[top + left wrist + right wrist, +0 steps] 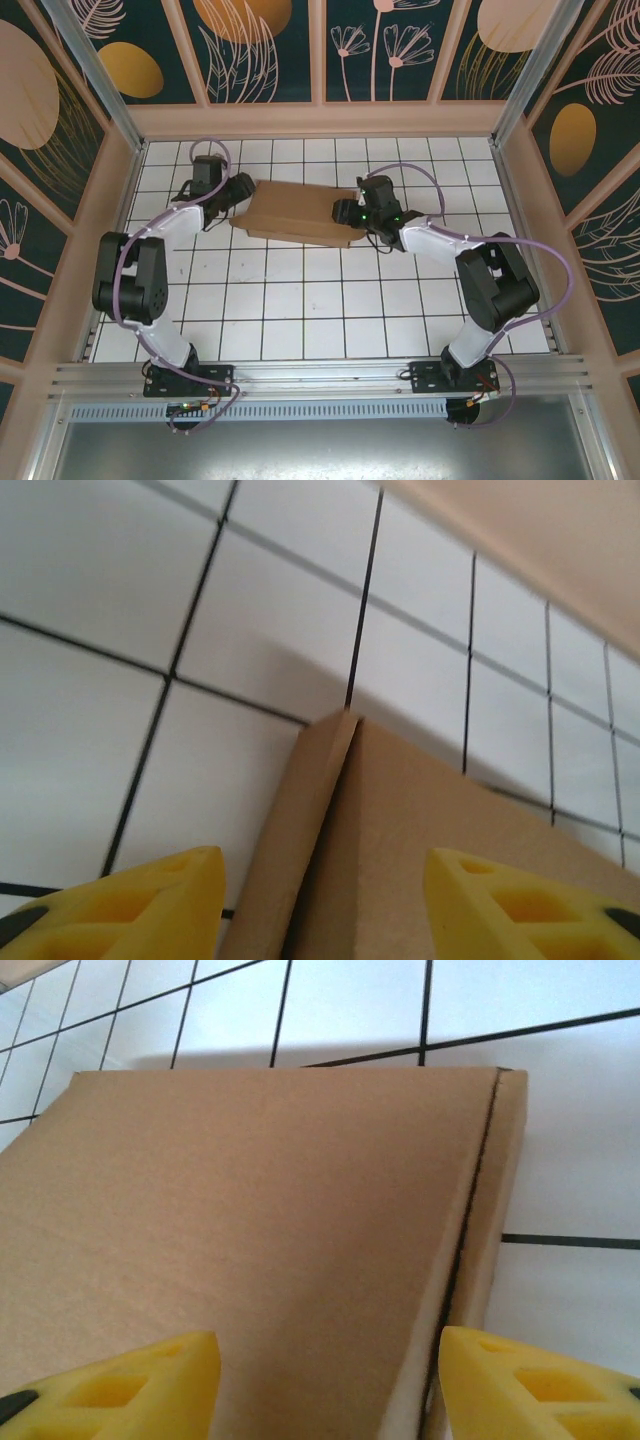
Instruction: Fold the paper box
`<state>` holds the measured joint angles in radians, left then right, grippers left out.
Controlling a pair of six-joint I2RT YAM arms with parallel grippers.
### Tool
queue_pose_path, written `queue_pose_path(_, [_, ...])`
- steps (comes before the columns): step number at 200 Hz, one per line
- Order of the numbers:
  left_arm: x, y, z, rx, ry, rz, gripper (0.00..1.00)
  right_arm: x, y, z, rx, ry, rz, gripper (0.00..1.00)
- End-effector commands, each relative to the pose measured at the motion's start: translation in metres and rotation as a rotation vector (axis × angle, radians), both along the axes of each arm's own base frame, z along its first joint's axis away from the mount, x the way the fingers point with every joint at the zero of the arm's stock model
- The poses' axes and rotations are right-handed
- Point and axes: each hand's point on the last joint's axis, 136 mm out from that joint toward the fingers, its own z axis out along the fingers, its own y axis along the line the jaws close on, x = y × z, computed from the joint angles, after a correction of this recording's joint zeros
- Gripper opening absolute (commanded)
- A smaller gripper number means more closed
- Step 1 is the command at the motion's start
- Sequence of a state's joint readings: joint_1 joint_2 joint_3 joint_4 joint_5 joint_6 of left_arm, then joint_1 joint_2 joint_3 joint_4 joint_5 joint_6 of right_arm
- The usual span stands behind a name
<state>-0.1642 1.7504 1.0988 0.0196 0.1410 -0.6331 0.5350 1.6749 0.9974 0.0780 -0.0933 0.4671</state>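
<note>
Closest to the left wrist camera, the yellow fingers (pixel 170 905) of the left gripper (pixel 322 865) stand spread apart and grasp nothing. Between them rises one corner of the paper box (pixel 430 810), where a narrow side wall meets the flat brown top along a dark crease. The left-hand finger sits just beside that side wall, and whether it touches the cardboard cannot be told; the other finger hangs in front of the top face. Behind the corner lies the white tiled table (pixel 90 630) with its thin black lines, and a pale pink wall strip (pixel 560 540) crosses the upper right. In the right wrist view the right gripper (pixel 328 1338) is likewise released, its two yellow pads (pixel 120 1390) wide apart over the box's broad lid, with a thin dark seam near the lid's right edge running up to a far corner. Seen from above, the box looks closed and shallow, lying flat on the far half of the table, a little skewed to the tile lines. The left gripper is at its left end and the right gripper at its right end, and both arms (pixel 135 275) bend inward from their bases at the near rail (pixel 320 375). Purple cables (pixel 545 255) loop along each arm, and dark panels (pixel 260 45) painted with leaves and flowers wall the cell
</note>
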Motion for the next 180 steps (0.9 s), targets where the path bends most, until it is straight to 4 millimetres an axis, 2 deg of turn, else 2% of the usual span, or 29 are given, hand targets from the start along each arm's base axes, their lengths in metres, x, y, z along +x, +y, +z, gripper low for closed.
queue_pose_path(1, [-0.005,-0.016,-0.019,-0.061,0.071,-0.058,0.55,0.002,-0.003,0.001,0.041,0.015,0.002,0.6])
queue_pose_path(35, [-0.012,-0.032,-0.034,-0.157,0.142,-0.092,0.53,0.003,0.0,-0.009,0.046,0.042,0.027,0.61])
queue_pose_path(60, [-0.018,-0.039,-0.031,-0.23,0.152,-0.093,0.5,0.001,0.002,-0.012,0.049,0.066,0.048,0.61])
queue_pose_path(119, [-0.033,-0.053,-0.034,-0.374,0.186,-0.101,0.39,0.004,-0.017,-0.023,0.055,0.105,0.015,0.61])
queue_pose_path(175, [-0.039,-0.06,-0.012,-0.455,0.169,-0.113,0.27,0.006,-0.022,-0.032,0.048,0.124,0.003,0.62])
queue_pose_path(180, [-0.047,-0.06,-0.022,-0.468,0.197,-0.107,0.25,0.006,-0.021,-0.032,0.048,0.124,0.003,0.62])
